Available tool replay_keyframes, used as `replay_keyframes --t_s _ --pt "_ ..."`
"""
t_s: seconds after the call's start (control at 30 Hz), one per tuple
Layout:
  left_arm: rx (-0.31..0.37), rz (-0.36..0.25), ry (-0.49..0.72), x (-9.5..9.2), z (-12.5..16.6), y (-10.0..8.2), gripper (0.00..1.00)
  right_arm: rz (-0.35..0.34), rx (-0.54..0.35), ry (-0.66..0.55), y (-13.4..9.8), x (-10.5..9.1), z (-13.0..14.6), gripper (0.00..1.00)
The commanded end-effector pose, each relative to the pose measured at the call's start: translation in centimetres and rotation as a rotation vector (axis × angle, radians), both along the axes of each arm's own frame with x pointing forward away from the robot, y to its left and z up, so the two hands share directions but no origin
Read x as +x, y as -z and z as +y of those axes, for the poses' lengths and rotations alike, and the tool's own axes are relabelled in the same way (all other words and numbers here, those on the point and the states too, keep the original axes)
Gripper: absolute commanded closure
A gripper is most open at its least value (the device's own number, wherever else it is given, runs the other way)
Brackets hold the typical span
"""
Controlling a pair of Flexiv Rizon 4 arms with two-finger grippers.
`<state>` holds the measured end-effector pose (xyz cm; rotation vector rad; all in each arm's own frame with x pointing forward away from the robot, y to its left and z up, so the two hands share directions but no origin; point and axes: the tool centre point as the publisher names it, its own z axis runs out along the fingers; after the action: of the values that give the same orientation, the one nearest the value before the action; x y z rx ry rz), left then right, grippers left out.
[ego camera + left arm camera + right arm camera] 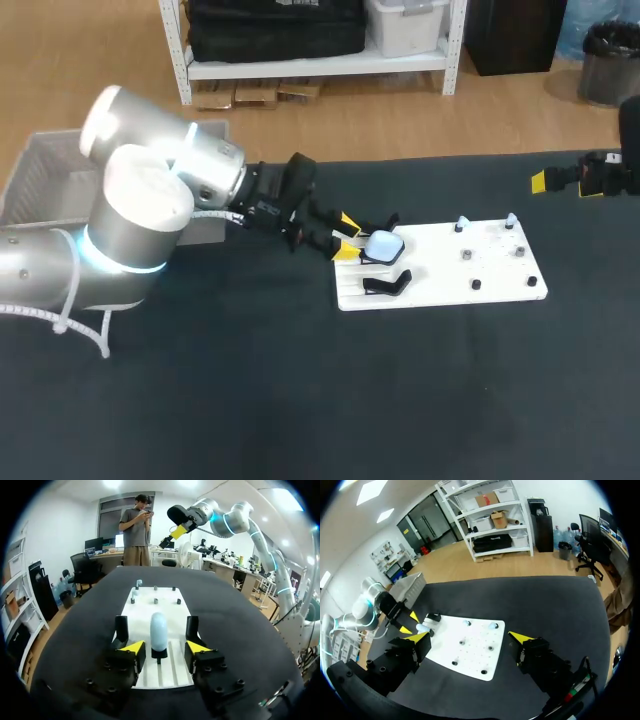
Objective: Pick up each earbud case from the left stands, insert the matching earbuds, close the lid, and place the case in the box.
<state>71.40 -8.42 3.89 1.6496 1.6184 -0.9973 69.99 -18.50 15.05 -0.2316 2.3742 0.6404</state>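
Firstly, item one: earbud case (383, 245), pale blue, seated on a black stand at the left end of the white board (500, 280), which lay on the dark table (300, 400) at the middle of the frame. The stand held the case up on edge, presumably so that fingers could close on its two broad faces. Item two: left end effector (347, 238), entering from the left of the frame, level with the case. In the left wrist view its fingers (131, 647) were spread, one on either side of the case with a gap showing at each, so nothing was pinched. This was judged to be lined up for the pick, with the grasp not yet made. Item three: empty black stand (387, 284), just below the case in the frame. Item four: small pegs (467, 254) on the right half of the board, two at its far edge carrying pale pieces (461, 224), likely the earbuds, too small to be sure. Item five: right end effector (565, 183), upper right of the frame, well apart from the board, fingers spread and holding nothing, judged to be parked clear to leave room. Item six: grey box (40, 170), upper left of the frame, partly behind the left arm, the destination for finished cases.
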Motion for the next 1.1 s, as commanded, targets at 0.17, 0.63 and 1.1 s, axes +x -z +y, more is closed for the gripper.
replay_keyframes --t_s 0.17,0.63,1.1 --pt "0.001 0.027 0.039 0.7 -1.1 0.8 0.52 0.000 0.003 -0.005 0.1 0.1 -0.1 0.00" --pt "-0.039 0.042 0.025 0.3 -1.6 1.2 0.55 0.000 0.003 -0.005 0.1 0.1 -0.1 0.00" --pt "-0.080 0.056 -0.001 0.3 -2.1 1.8 0.58 0.000 0.003 -0.005 0.1 0.1 -0.1 0.00"
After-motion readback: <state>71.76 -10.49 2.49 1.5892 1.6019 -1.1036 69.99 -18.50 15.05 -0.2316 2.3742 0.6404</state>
